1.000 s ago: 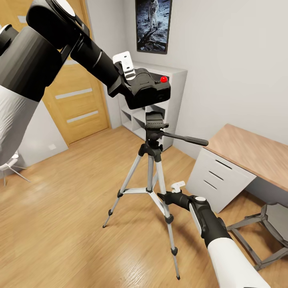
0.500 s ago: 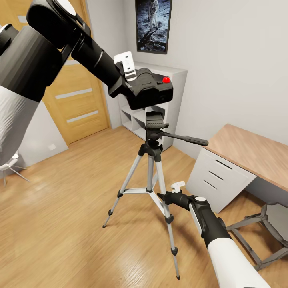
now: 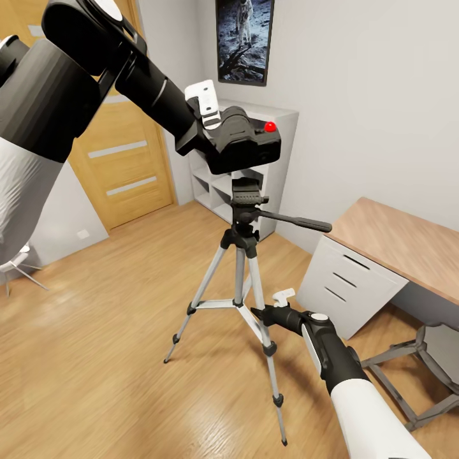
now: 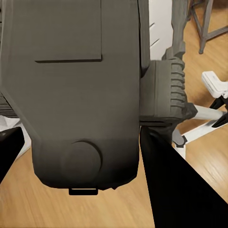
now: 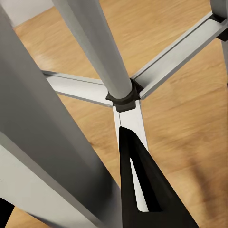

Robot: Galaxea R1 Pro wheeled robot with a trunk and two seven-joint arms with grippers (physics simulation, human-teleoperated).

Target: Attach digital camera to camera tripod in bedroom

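1. Head view: the left gripper pinches the small black boxy digital camera with a red dot on top. It holds the camera just above the dark grey head plate of the tall silver-legged camera tripod, with a thin gap between them. I judge the camera is kept level over the plate so it can be lowered straight onto the mount.

2. Also there, the right gripper reaches low to the tripod's near right leg, by the silver brace bars. This is probably to steady the stand during mounting. From here I cannot tell whether its fingers press the leg. The white cube shelf and oak door stand far behind, and the wood-topped desk is to the right.

3. Left wrist view: the camera's grey body sits between the dark fingers, with the tripod's head beside it.

4. Right wrist view: a dark finger lies along a silver brace below the centre column. Whether the grip is closed stays unclear.
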